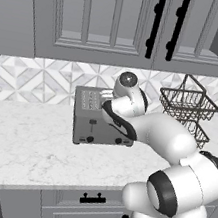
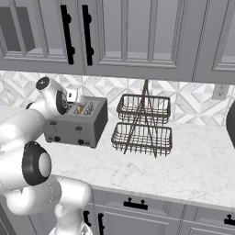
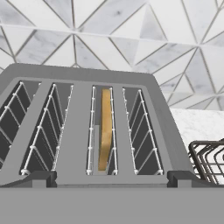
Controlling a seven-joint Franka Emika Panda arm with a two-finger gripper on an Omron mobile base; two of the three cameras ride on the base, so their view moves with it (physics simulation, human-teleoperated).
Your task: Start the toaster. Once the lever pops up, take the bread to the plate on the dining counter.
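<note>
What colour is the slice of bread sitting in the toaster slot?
Golden tan. The bread shows best in the hand view, standing in a slot of the grey toaster.

A two-tier wire basket (image 2: 143, 124) stands on the white marble counter (image 1: 29, 142), just right of the centre in the right base view. Behind it runs a tiled backsplash (image 3: 131, 39) of grey and white triangles. Grey wall cabinets (image 1: 106, 19) with black bar handles (image 1: 155, 25) hang at twelve o'clock. Grey drawers (image 2: 137, 215) with black pulls sit under the counter edge at six o'clock. A wall socket (image 2: 221, 91) shows at upper right.
</note>
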